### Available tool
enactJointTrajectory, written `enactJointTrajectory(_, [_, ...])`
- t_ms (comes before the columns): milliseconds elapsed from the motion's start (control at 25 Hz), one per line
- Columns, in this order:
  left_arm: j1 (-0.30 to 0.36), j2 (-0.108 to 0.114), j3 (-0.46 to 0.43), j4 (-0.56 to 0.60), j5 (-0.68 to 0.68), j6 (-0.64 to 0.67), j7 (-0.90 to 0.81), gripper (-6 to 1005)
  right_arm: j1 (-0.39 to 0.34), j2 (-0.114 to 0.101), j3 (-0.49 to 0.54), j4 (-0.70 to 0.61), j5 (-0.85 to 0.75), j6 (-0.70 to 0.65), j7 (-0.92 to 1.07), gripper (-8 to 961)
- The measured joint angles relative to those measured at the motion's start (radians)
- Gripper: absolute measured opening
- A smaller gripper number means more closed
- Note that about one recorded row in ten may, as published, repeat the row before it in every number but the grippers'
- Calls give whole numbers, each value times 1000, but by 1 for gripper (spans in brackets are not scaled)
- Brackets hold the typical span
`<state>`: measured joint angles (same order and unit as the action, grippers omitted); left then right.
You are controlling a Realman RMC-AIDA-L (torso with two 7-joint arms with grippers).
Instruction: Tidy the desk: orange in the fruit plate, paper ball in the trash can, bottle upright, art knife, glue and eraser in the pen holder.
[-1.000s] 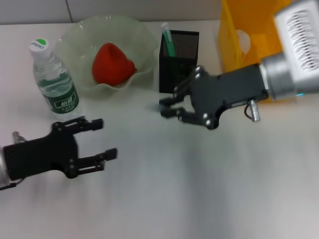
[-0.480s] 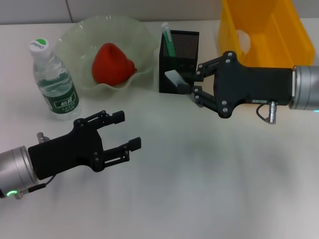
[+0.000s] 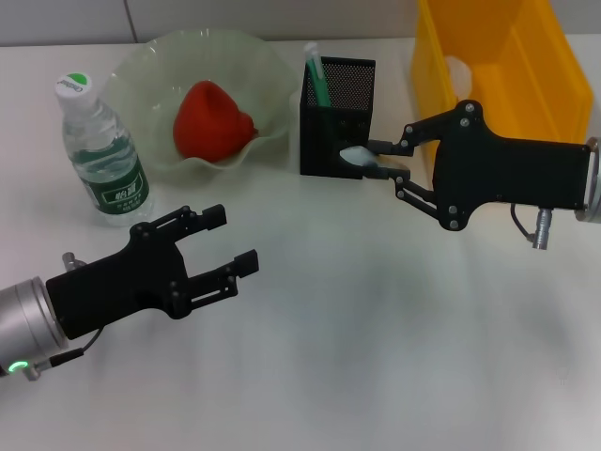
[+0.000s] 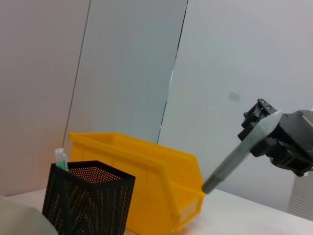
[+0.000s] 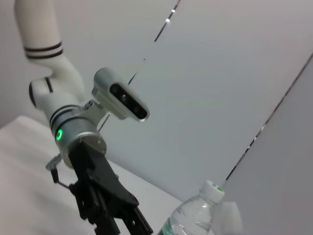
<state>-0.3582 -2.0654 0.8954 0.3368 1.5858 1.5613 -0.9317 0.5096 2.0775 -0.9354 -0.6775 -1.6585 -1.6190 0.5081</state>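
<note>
While the right gripper (image 3: 374, 160) pinched a small pale grey object (image 3: 358, 156) just beside the front of the pen holder (image 3: 336, 117), the holder's open top lay up and slightly to the robot's left of it, so a lift seemed needed. In the left wrist view the object looked like a long bar. The left gripper (image 3: 225, 246) hovered spread and empty over the counter (image 3: 376, 338).

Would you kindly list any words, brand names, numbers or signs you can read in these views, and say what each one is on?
Bottle, green label: white characters are printed on it, too small and blurred to read.
Bottle cap: a green mark on top, no legible text.
Trash can, pen holder, fruit plate, left gripper, right gripper: no text visible.
</note>
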Motion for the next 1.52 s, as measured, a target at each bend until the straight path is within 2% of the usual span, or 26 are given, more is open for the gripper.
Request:
enactJointTrajectory(280, [-5, -3, 0, -23, 2, 7, -1, 770, -7, 3, 2, -4, 10, 40, -148, 132])
enactJointTrajectory(400, [-17, -2, 1, -47, 7, 9, -8, 769, -7, 5, 2, 35, 62, 51, -293, 132])
enactJointTrajectory(800, [-18, 1, 18, -46, 21, 11, -55, 769, 8, 8, -8, 109, 153, 74, -498, 132])
enactJointTrajectory(1200, [-16, -7, 4, -58, 11, 34, -17, 768, 100, 7, 0, 278, 203, 144, -508, 133])
enactJointTrajectory(1520, [-37, -9, 4, -89, -9, 33, 14, 769, 151, 6, 1, 328, 235, 231, -511, 138])
